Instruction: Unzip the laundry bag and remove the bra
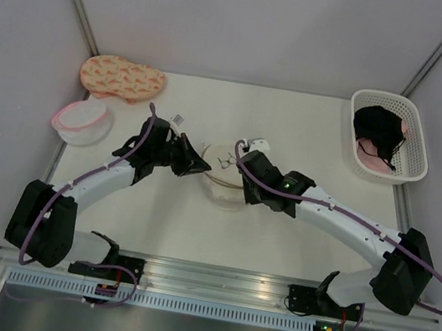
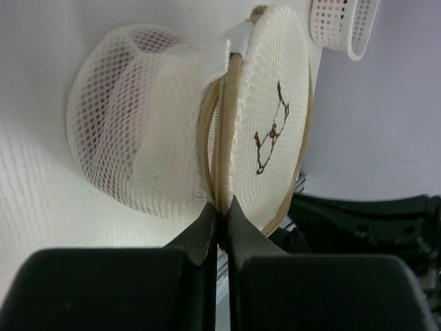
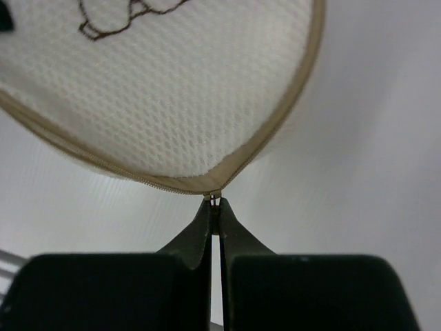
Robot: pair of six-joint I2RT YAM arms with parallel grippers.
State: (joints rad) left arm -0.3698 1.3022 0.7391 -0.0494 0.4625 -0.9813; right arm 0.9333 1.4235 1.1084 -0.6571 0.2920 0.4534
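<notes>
The laundry bag (image 1: pixel 222 184), cream-white mesh with a thin brown zip rim, sits at the table's centre between both grippers. In the left wrist view it stands on edge (image 2: pixel 148 131), with a brown line drawing on its flat face. My left gripper (image 2: pixel 220 212) is shut on the bag's zip rim at its lower edge; it is at the bag's left side in the top view (image 1: pixel 197 166). My right gripper (image 3: pixel 216 204) is shut on the zip pull at the rim of the bag (image 3: pixel 172 89); it is at the bag's right side in the top view (image 1: pixel 240 182). The bra is hidden.
A white basket (image 1: pixel 416 139) with a black and a pink garment stands at the back right; it also shows in the left wrist view (image 2: pixel 341 24). A flat orange patterned pouch (image 1: pixel 123 78) and a pink-rimmed round bag (image 1: pixel 82 121) lie at the back left.
</notes>
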